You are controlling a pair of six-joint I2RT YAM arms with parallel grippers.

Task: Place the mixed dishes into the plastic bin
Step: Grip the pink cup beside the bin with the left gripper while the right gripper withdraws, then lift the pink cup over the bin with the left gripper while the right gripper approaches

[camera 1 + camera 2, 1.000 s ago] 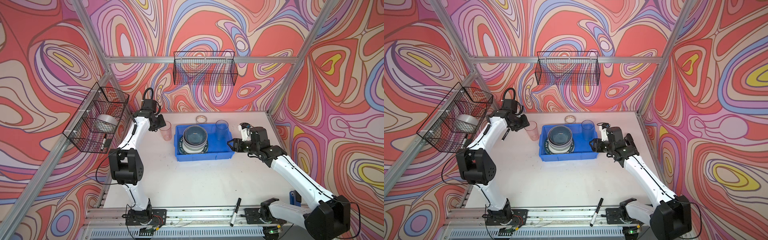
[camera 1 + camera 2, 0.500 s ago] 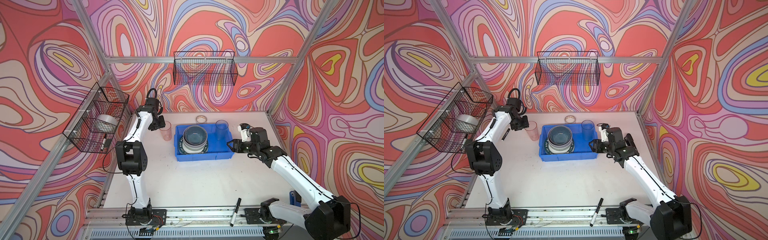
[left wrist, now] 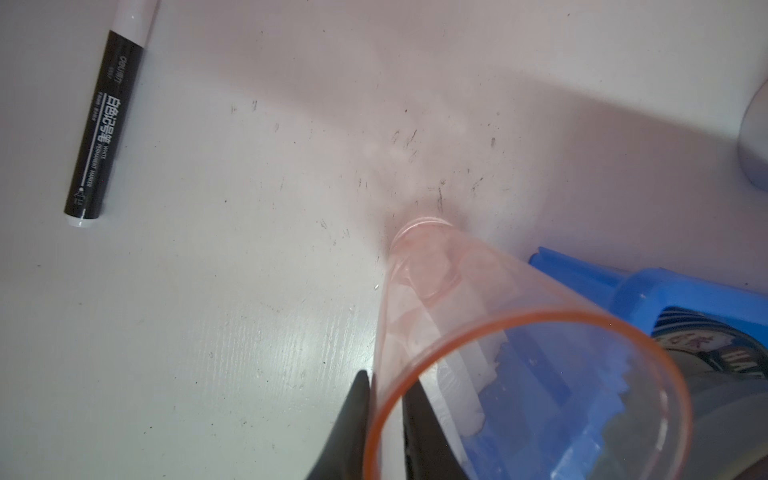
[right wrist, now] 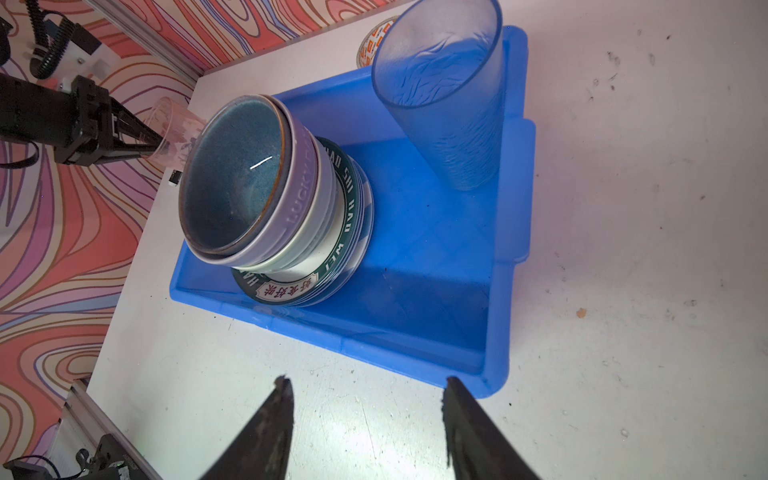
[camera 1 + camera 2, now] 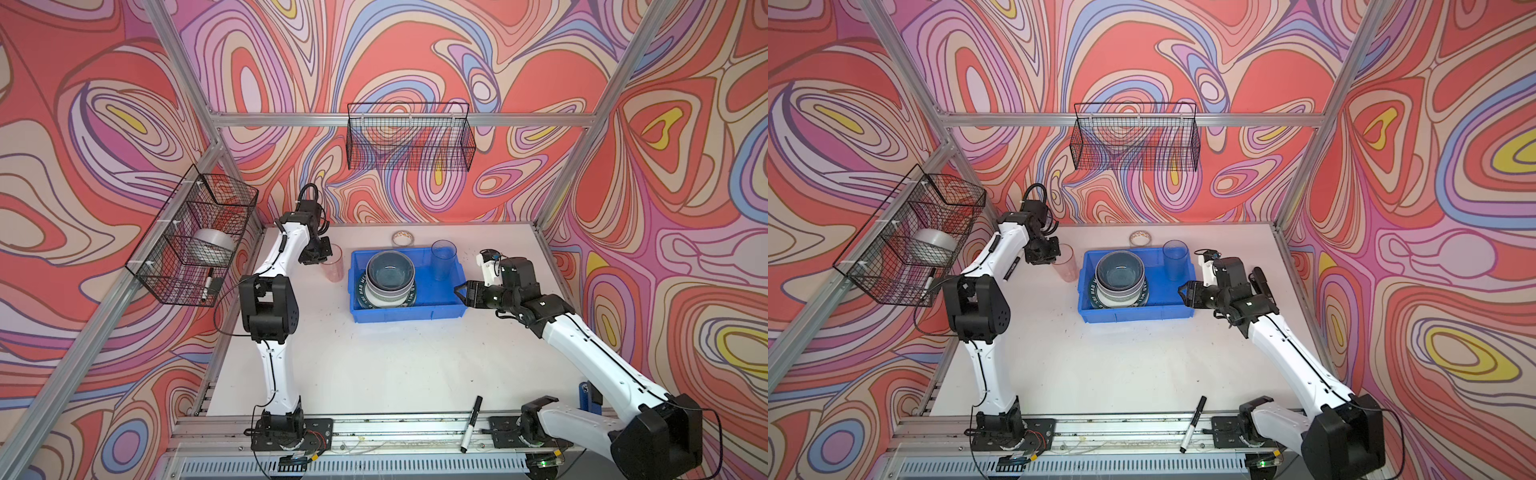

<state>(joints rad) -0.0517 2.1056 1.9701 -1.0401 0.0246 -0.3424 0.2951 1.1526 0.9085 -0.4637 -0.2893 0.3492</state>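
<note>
The pink tumbler [image 5: 332,262] [image 5: 1065,264] [image 3: 498,353] stands on the table just left of the plastic bin [image 5: 405,318] [image 5: 1133,316] [image 4: 332,332]. My left gripper [image 5: 322,256] [image 3: 388,376] is shut on the tumbler's wall at the rim, one finger inside and one outside. In the bin, a dark blue bowl [image 5: 390,272] [image 4: 232,178] tops a lavender bowl [image 4: 301,187], a pale green bowl and lettered plates [image 4: 345,232]. The bluish tumbler [image 5: 444,259] [image 4: 449,104] stands upright at the bin's far right. My right gripper [image 5: 461,291] [image 4: 368,386] hangs open and empty beside the bin's right end.
A tape roll [image 5: 403,237] lies behind the bin. One marker [image 5: 471,424] rests on the front rail, another [image 3: 104,124] on the table near the pink tumbler. Black wire baskets hang on the back wall [image 5: 409,137] and the left wall [image 5: 191,241].
My left gripper has closed on the pink tumbler's rim after shifting slightly toward it. The right arm has barely moved.
</note>
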